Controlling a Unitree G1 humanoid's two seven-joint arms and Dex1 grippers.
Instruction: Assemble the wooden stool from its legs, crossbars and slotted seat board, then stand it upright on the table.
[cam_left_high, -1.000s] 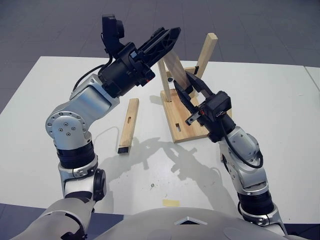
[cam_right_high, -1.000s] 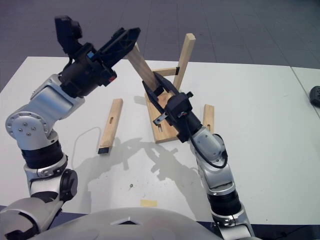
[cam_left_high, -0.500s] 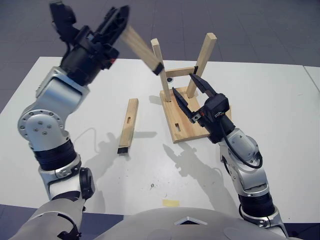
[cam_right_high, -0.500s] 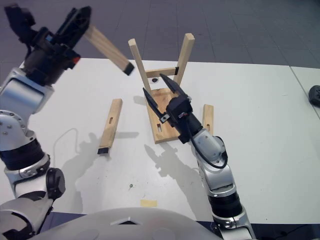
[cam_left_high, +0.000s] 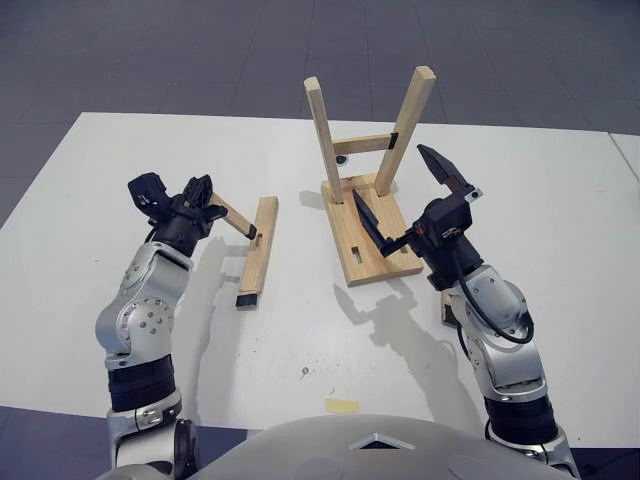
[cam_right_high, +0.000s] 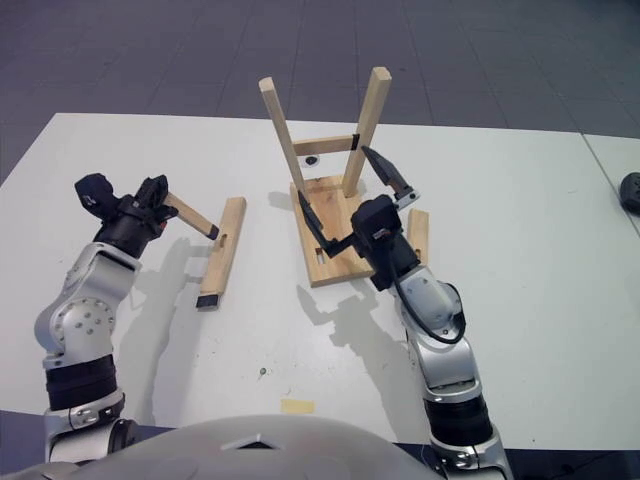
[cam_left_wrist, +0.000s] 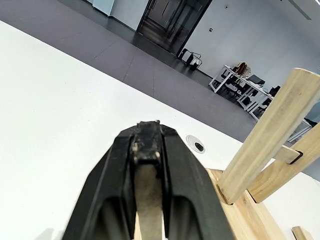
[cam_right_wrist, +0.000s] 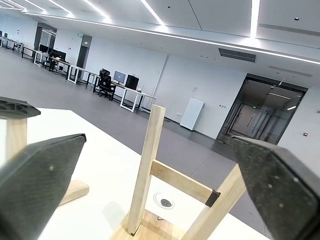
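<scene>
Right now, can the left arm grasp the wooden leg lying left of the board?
Probably not yet: the leg lies close with nothing between, but the left gripper is shut on another stick.

The two head views look forward and down onto the white tabletop (cam_left_high: 560, 200) from points just side by side. They share nearly the whole scene, including the upturned pale wooden stool frame (cam_left_high: 362, 143). The left wrist view sits low over the tabletop, sighting along the black left gripper (cam_left_wrist: 146, 131) and the pale wooden bar (cam_left_wrist: 148, 200) clamped in it toward that frame. The right wrist view faces the same frame, close, between the spread jaws of the black right gripper (cam_right_wrist: 158, 141).
</scene>
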